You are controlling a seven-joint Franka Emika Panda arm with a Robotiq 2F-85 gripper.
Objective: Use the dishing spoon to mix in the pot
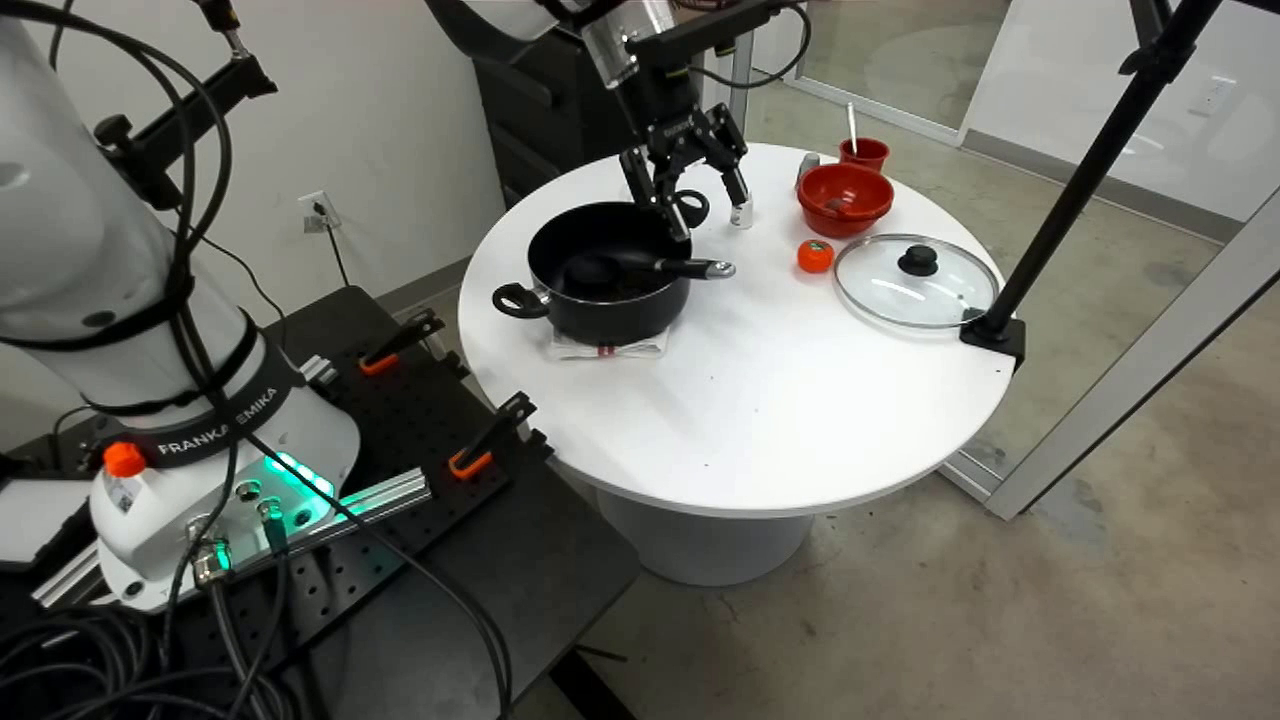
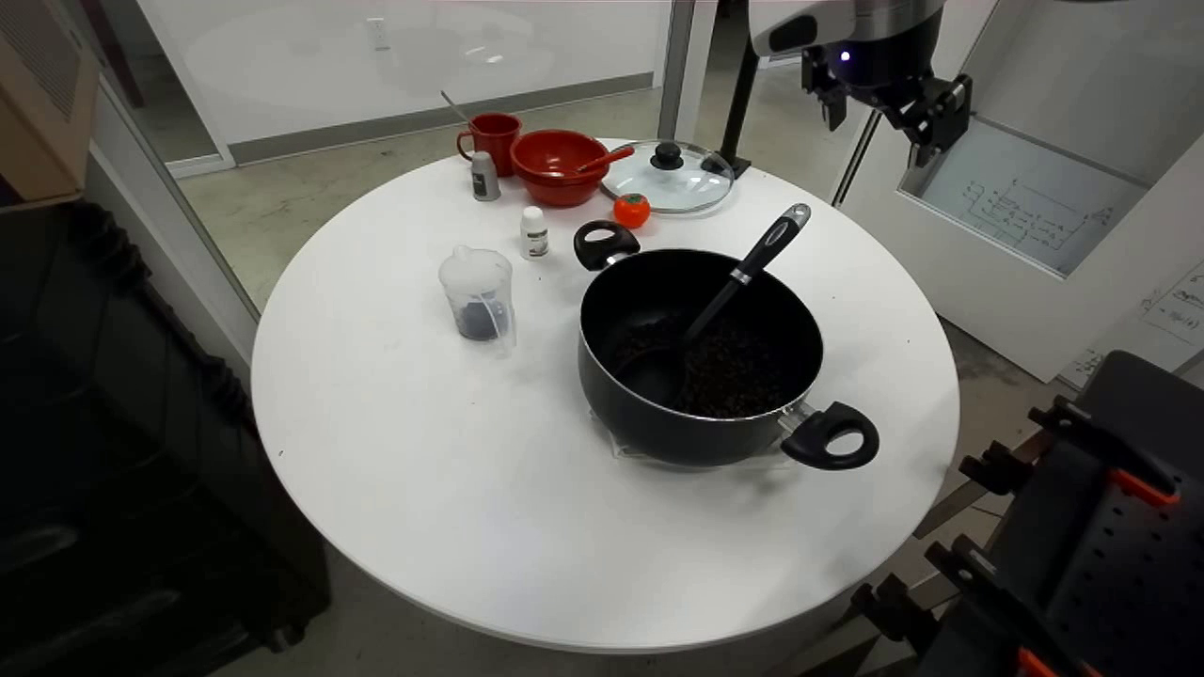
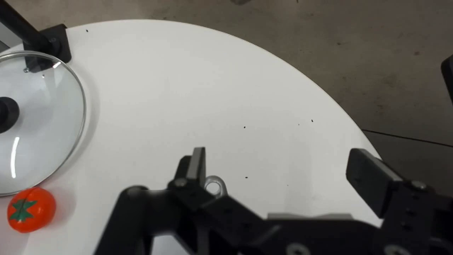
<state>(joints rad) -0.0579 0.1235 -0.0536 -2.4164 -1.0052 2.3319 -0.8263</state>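
Below the spread fingers (image 3: 370, 180), by which nothing is held, the spoon (image 2: 739, 279) is propped in the pot (image 2: 658, 432); no mixing is shown, and grasping and stirring are judged left to be done.

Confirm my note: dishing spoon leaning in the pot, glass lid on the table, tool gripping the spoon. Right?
The grip is wrong: the tool is open and apart from the dishing spoon, as an exterior view shows. The rest holds: the dishing spoon leans in the pot and the glass lid lies on the table.
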